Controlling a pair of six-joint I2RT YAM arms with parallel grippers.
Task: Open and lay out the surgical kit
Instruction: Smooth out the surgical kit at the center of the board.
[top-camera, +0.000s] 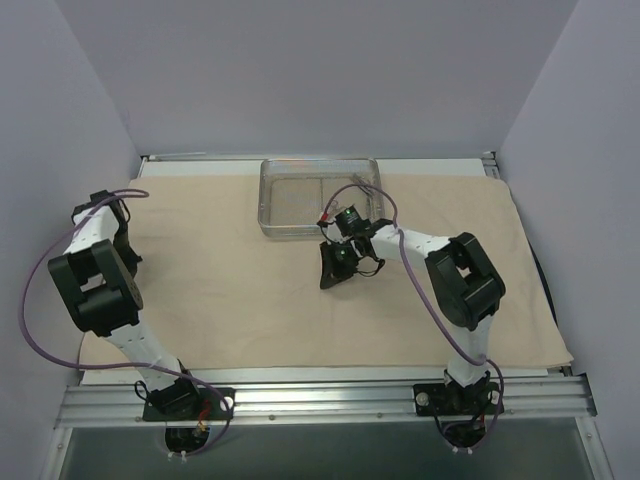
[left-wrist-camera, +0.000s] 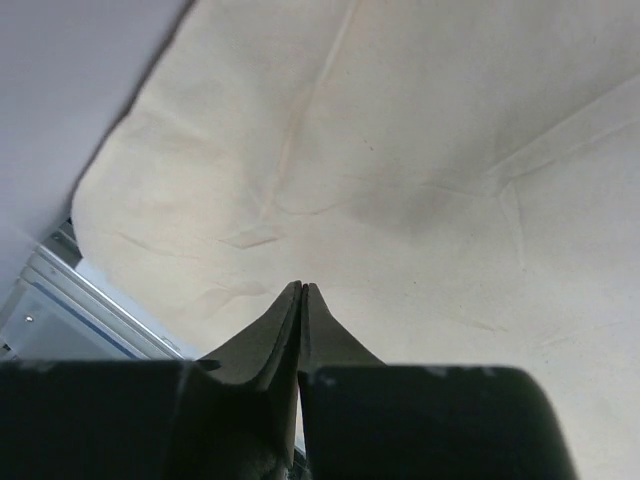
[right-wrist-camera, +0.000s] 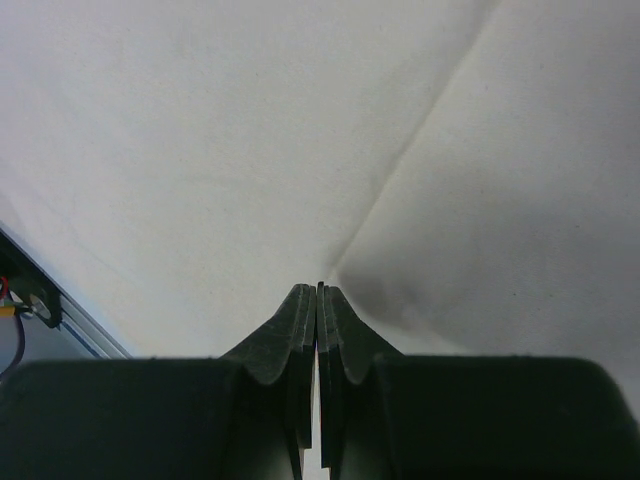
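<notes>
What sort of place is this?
Probably a robot test booth: plain walls on three sides, two arms bolted to a rail, a cloth and wire tray laid out.

Probably a lab test booth: plain walls (top-camera: 300, 70), aluminium rail (top-camera: 320, 400)

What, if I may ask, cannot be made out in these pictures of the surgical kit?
1. Contents of the wire-mesh tray: top view, too small; the right arm covers its near right corner.
2. The left gripper: top view, mostly hidden by its own arm.
3. The tray in both wrist views: out of frame; only the cloth wrap shows.
</notes>
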